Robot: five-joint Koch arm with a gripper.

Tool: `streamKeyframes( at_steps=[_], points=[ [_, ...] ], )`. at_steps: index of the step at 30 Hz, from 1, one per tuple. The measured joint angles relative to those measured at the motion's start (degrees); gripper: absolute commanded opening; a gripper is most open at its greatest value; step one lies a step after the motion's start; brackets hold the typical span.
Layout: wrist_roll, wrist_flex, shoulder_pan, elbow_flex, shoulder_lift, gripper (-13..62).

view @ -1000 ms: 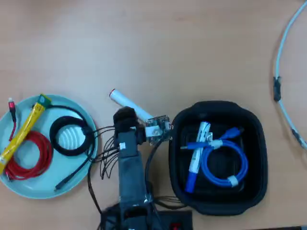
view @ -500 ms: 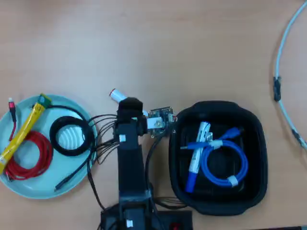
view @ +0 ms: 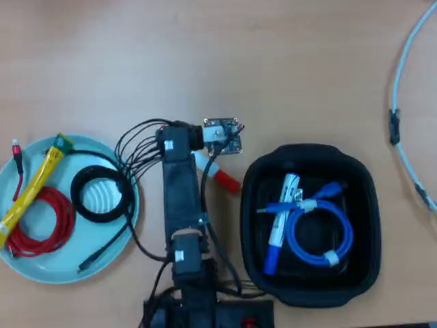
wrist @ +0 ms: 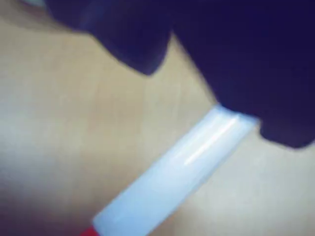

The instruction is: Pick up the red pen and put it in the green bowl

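The red pen (view: 217, 172) lies slanted on the wooden table between the green bowl (view: 65, 263) and the black tray; only its lower white barrel and red cap show beside the arm. In the wrist view the white barrel (wrist: 182, 172) runs from under a dark jaw at the right down to a red tip at the bottom edge, all blurred. My gripper (view: 179, 138) sits over the pen's upper end, with its tips hidden under the wrist. Whether the jaws grip the barrel does not show.
The green bowl holds a yellow pen (view: 31, 188), a red cable (view: 48, 225) and a black coiled cable (view: 102, 195). A black tray (view: 311, 290) at the right holds a blue-capped marker (view: 278, 225) and a blue cable. A pale cable (view: 403, 102) curves along the right edge.
The arm has reached farther up the table, so the gripper now covers the pen's upper end and the red cap shows at the lower right of the arm.
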Motion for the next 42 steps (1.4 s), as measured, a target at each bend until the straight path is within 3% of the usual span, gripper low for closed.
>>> streamKeyframes(
  at_steps=[14,42],
  points=[
    [0.79,-0.09,-0.53,0.53,-12.83,25.8],
    [1.05,-13.8,0.7,7.38,-17.75,25.0]
  ],
)
